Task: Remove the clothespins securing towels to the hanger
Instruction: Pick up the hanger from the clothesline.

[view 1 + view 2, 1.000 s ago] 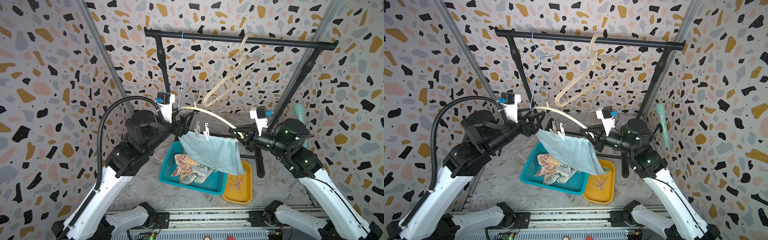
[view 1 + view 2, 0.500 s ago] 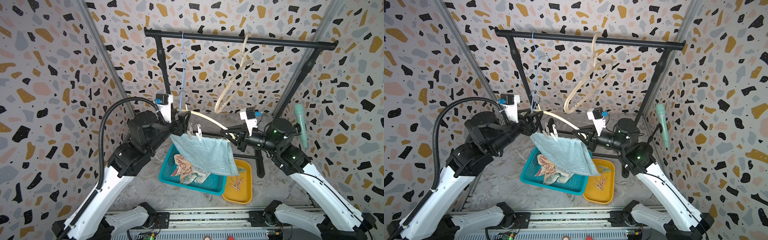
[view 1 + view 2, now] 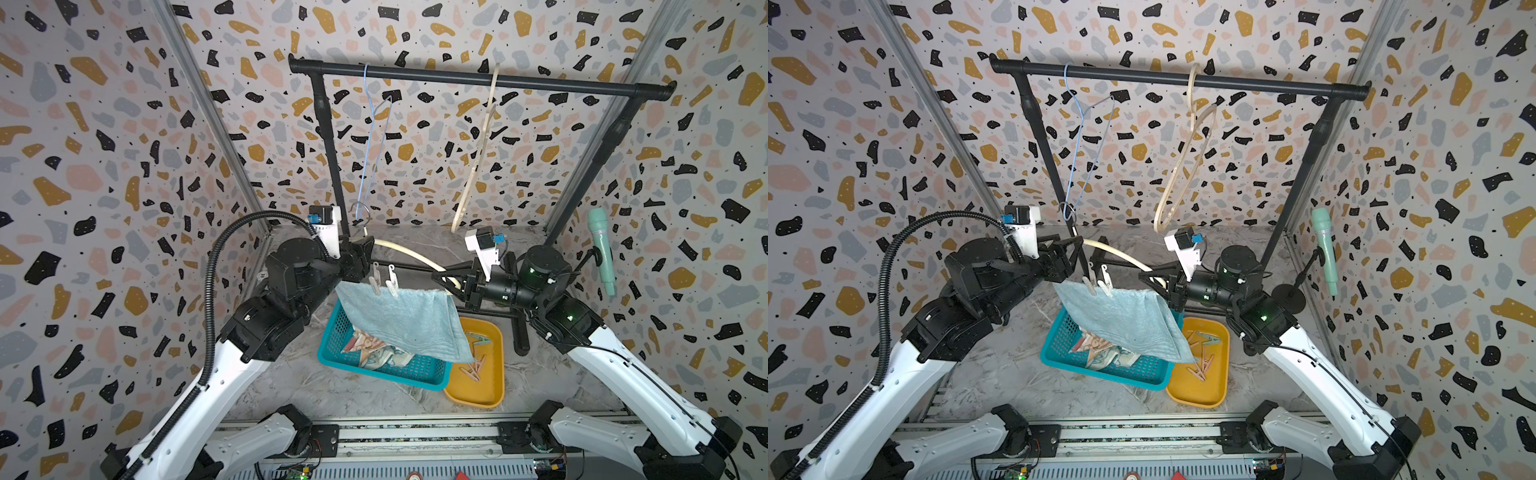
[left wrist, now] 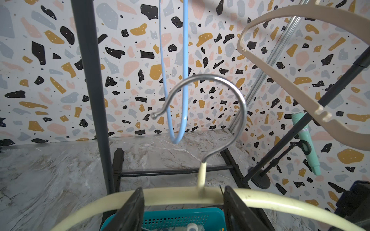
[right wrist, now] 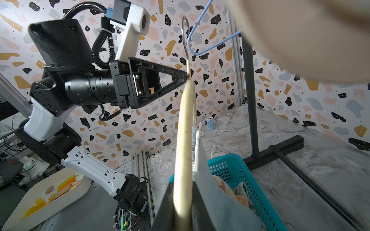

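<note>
Your right pincer (image 5: 183,202) is clamping one arm of the cream hanger (image 3: 409,254), steadying it, I judge. Your left pincer (image 4: 183,202) is standing open astride the hook's neck. Two white clothespins (image 3: 391,279) are pinning the light-blue towel (image 3: 403,320) to it above the basket (image 3: 330,336). Only the left wrist view is showing those jaws apart.

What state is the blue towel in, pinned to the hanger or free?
Pinned: two pale clothespins clip the blue towel by its top edge onto the cream hanger.
</note>
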You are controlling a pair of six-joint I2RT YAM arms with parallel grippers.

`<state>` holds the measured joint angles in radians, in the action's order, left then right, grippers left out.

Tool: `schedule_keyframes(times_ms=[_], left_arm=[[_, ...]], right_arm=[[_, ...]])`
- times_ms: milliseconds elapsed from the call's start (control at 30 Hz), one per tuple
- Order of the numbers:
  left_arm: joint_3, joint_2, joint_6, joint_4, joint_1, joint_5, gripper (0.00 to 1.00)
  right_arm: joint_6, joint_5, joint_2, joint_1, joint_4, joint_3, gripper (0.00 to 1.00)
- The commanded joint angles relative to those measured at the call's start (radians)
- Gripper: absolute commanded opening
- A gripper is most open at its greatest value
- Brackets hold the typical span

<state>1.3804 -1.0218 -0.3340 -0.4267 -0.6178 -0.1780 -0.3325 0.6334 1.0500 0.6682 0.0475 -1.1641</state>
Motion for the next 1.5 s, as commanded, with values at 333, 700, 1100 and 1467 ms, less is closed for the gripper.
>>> schedule_keyframes(times_ms=[333, 700, 1100, 1467], left_arm=[[0.017, -0.038, 0.009, 0.079, 0.081, 0.097, 0.48], [-0.030, -0.049, 0.003, 0.144, 0.106, 0.169, 0.52], [-0.123, -0.058, -0.037, 0.269, 0.222, 0.294, 0.22], [-0.150, -0.066, -0.016, 0.318, 0.240, 0.364, 0.00]], right_arm=[[-0.009, 0.015, 0.015, 0.020, -0.166, -0.010, 0.00], [-0.009, 0.018, 0.050, 0.021, -0.196, -0.009, 0.00], [-0.010, 0.024, 0.078, 0.022, -0.215, 0.001, 0.00], [-0.008, 0.027, 0.101, 0.022, -0.222, -0.005, 0.00]])
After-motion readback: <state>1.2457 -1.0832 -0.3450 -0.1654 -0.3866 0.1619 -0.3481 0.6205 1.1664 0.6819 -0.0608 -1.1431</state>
